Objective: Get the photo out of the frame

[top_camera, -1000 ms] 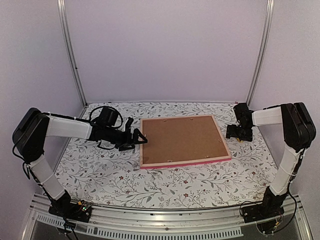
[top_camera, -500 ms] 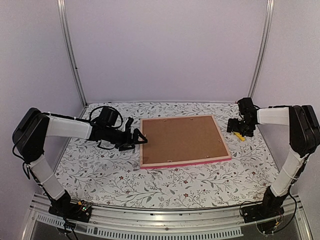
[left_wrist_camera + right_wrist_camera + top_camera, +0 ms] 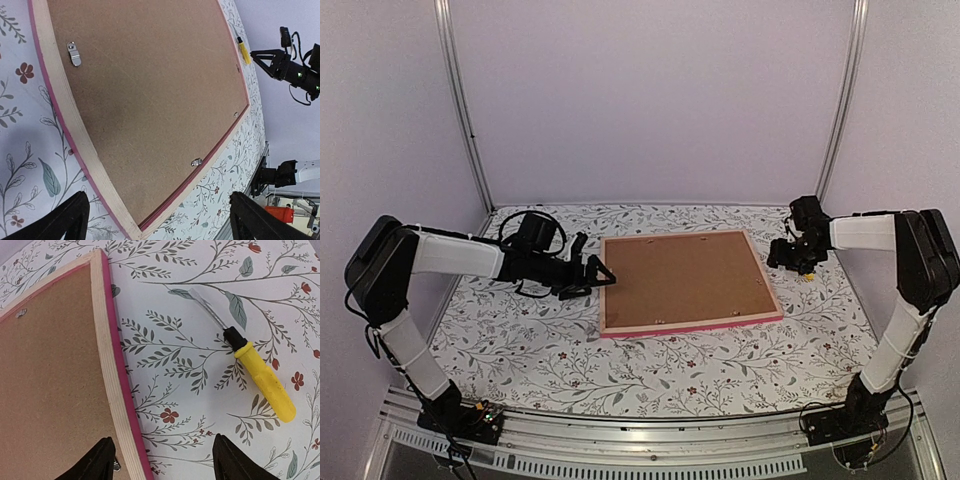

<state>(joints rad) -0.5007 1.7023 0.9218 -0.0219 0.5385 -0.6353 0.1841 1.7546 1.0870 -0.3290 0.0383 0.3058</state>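
Observation:
The frame (image 3: 689, 325) lies face down in the middle of the table, its pink edge and pale wood rim around a brown backing board (image 3: 680, 276). The photo is hidden under the board. My left gripper (image 3: 600, 277) is open and empty at the frame's left edge; its view shows the frame's near corner (image 3: 131, 226) between the fingers and small metal clips (image 3: 74, 53) on the board. My right gripper (image 3: 778, 256) is open and empty just beside the frame's right edge (image 3: 114, 365).
A yellow-handled screwdriver (image 3: 260, 380) lies on the floral tablecloth right of the frame, near my right gripper; it also shows in the left wrist view (image 3: 243, 50). Walls and metal posts enclose the back and sides.
My right gripper rose and swung back from the frame's right side, then came down left toward the frame's right edge. The left arm has barely moved.

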